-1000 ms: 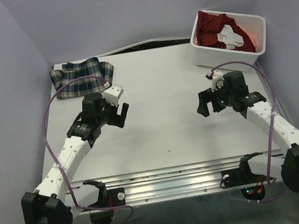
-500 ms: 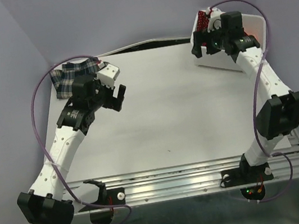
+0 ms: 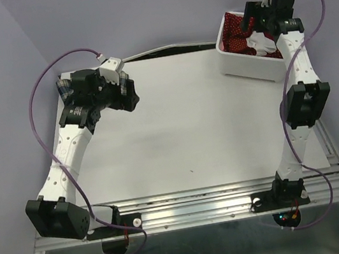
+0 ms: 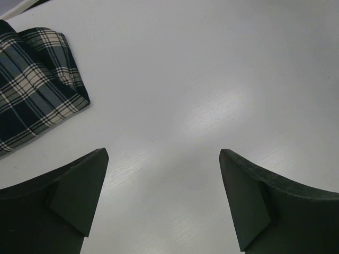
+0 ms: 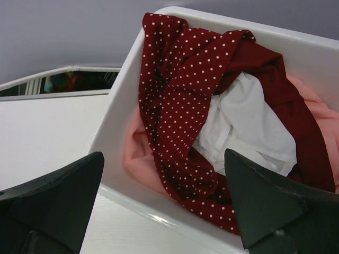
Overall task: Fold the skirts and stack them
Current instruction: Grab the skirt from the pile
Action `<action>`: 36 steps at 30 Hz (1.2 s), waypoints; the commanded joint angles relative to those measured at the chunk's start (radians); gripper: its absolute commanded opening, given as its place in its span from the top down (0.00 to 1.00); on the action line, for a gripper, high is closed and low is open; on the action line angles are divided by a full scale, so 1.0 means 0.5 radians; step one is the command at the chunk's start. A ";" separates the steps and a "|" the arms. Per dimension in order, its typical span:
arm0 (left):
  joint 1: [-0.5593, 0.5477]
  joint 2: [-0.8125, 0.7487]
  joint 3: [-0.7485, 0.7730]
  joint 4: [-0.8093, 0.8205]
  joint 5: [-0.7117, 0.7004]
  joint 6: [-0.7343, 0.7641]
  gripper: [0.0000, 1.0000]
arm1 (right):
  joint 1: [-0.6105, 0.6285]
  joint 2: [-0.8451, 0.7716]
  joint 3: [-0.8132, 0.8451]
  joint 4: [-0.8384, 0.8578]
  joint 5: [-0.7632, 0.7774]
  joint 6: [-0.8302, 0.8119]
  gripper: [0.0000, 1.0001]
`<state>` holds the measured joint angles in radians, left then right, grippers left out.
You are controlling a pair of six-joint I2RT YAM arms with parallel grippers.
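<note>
As plaid skirt (image 4: 32,84) lies flat, folded corner points toward table (image 4: 212,79) middle.

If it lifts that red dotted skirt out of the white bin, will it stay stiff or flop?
Probably floppy: the red dotted skirt lies crumpled in soft folds in the white bin. Likely light, being thin cloth. It might drag along the pink skirt bunched against it.

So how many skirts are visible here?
3. The plaid skirt lies on the table, far left; the dotted red skirt and the pink skirt under it are in the white bin. Others may be hidden there.
</note>
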<state>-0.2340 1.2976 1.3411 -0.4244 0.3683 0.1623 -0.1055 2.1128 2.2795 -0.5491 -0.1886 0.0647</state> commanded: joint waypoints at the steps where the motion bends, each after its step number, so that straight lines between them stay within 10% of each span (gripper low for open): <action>1: 0.005 -0.012 0.009 0.033 0.098 -0.042 0.02 | -0.025 0.039 0.019 0.334 0.070 0.104 0.00; 23: 0.054 0.003 -0.243 0.119 0.049 -0.045 0.01 | -0.182 0.701 0.052 0.709 0.561 -0.031 0.13; 31: 0.069 0.059 -0.182 0.085 0.049 -0.039 0.02 | -0.182 0.720 0.015 0.718 0.650 -0.099 0.45; 36: 0.075 0.086 -0.133 0.048 0.018 -0.003 0.02 | -0.200 0.616 0.021 0.712 0.571 -0.074 0.90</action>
<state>-0.2039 1.3464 1.2243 -0.4015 0.3843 0.1482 -0.1955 2.4763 2.2974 -0.2554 0.1001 0.0288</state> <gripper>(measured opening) 0.985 0.192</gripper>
